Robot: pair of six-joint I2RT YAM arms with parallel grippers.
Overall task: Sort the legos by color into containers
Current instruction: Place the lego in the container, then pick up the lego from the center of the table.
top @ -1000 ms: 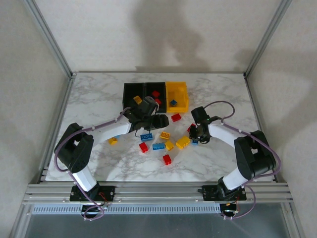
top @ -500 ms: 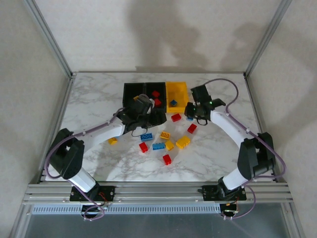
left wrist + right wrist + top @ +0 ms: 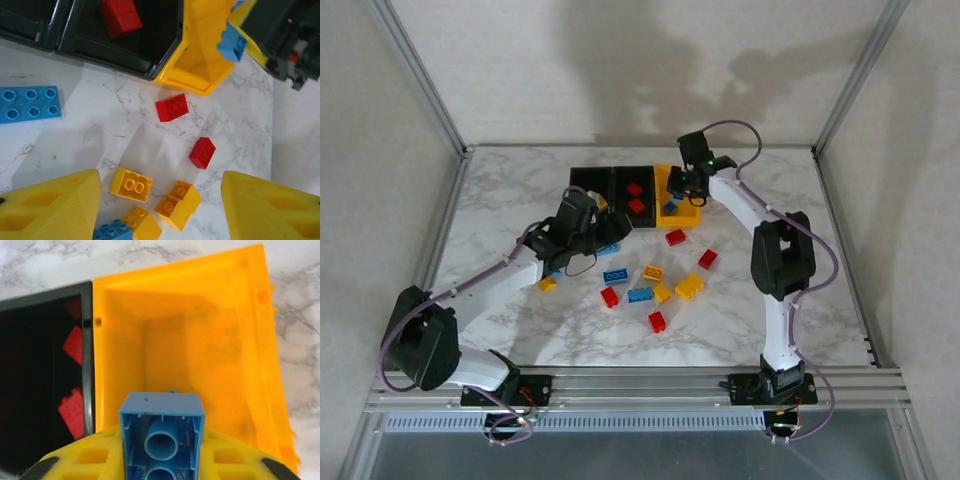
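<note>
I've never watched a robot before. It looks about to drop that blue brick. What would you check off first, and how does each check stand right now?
1. Grip on the blue brick: ok, the right gripper is shut on it.
2. Brick over the yellow bin: ok, the bin's open inside lies straight ahead of the fingers.
3. Clear of the middle black bin holding red bricks: ok.
4. Left gripper out of the way: ok, open and empty over the table.
5. Blue already in the yellow bin: ok, one lies inside.
6. Sorting finished: not ok, loose bricks lie on the table.
</note>
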